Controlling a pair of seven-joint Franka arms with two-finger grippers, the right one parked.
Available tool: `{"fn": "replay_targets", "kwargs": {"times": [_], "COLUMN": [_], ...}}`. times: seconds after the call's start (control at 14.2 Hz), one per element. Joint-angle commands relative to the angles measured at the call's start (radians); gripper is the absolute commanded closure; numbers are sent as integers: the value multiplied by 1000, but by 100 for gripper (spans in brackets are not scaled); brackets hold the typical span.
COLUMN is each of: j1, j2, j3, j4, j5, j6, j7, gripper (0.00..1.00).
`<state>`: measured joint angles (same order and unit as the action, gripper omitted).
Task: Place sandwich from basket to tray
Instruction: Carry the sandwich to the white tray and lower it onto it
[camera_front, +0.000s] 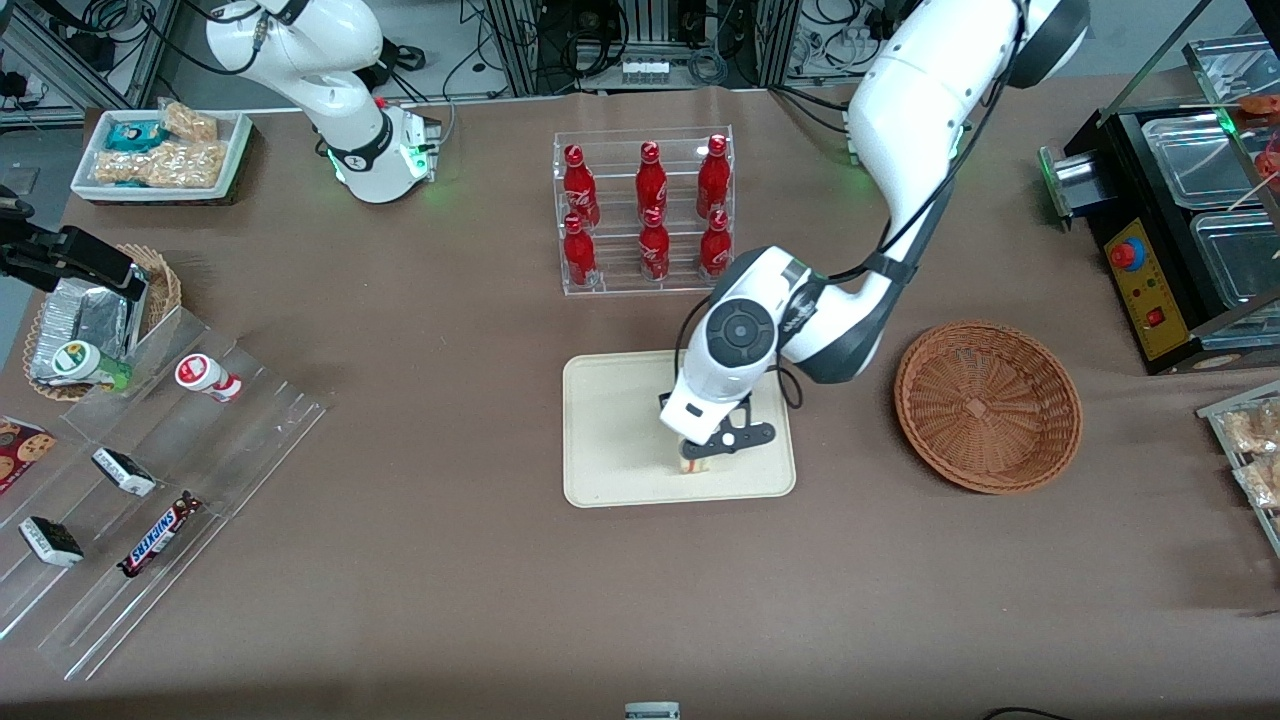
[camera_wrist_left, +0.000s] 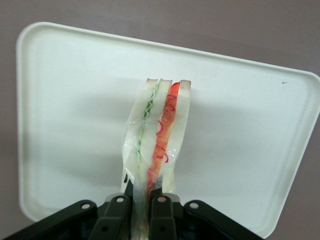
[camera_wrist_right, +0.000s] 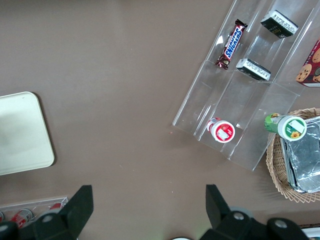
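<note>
A wide table under a brown cloth (camera_front: 420, 420) fills the front view, cables and rack gear along its farthest edge, and near the middle sits the cream-beige tray (camera_front: 610, 440) with the working arm bent down over it; the gripper (camera_front: 700, 462) is low over the part of the tray closest to the camera, and a sliver of the sandwich (camera_front: 692, 464) peeks out under it, pale bread right at the tray's surface. Toward the working arm's end, the round wicker basket (camera_front: 988, 405) lies on the cloth near the tray but apart from it, nothing in it. Farther from the camera than the tray stands a clear rack of red cola bottles (camera_front: 648, 212). Toward the parked arm's end there's a clear stepped display (camera_front: 150, 500) holding a Snickers bar (camera_front: 158, 534), and a smaller wicker basket with foil packets (camera_front: 95, 315). On to the left wrist view: the fingers (camera_wrist_left: 119, 216) are pressed in on the sandwich (camera_wrist_left: 159, 135), clamped on its narrow end, the wedge standing on edge with green and red filling between white slices, wrapped in clear film, with the tray (camera_wrist_left: 70, 125) spread under it; whether it touches the tray can't be told from here. Right wrist view: brown cloth, two rounded corners of the tray (camera_wrist_right: 22, 132), the stepped display (camera_wrist_right: 240, 100) with the Snickers bar (camera_wrist_right: 232, 43) on it
</note>
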<state>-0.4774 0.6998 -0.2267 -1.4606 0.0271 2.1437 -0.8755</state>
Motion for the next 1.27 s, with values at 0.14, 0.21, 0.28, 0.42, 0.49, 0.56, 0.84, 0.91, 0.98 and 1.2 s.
{"fn": "replay_targets", "kwargs": {"times": [0.14,0.21,0.28,0.42,0.49,0.56,0.84,0.91,0.98,1.2], "j1": [-44,-44,-44,-44,-44,-44,-35,-35,-35,47], "j2": [75,75,75,72,64,46,-92,-129,-158,-230], "j3": [10,10,10,10,10,10,12,13,20,21], "j4": [45,42,40,40,40,42,40,37,37,28], "j5": [-6,-6,-6,-7,0,-3,4,10,13,8], "j6": [97,97,97,97,94,88,-4,-42,-83,-218], "j7": [-11,-23,-39,-46,-51,-51,-40,-36,-30,-25], "gripper": [95,93,86,1,0,0,0,0,0,0]}}
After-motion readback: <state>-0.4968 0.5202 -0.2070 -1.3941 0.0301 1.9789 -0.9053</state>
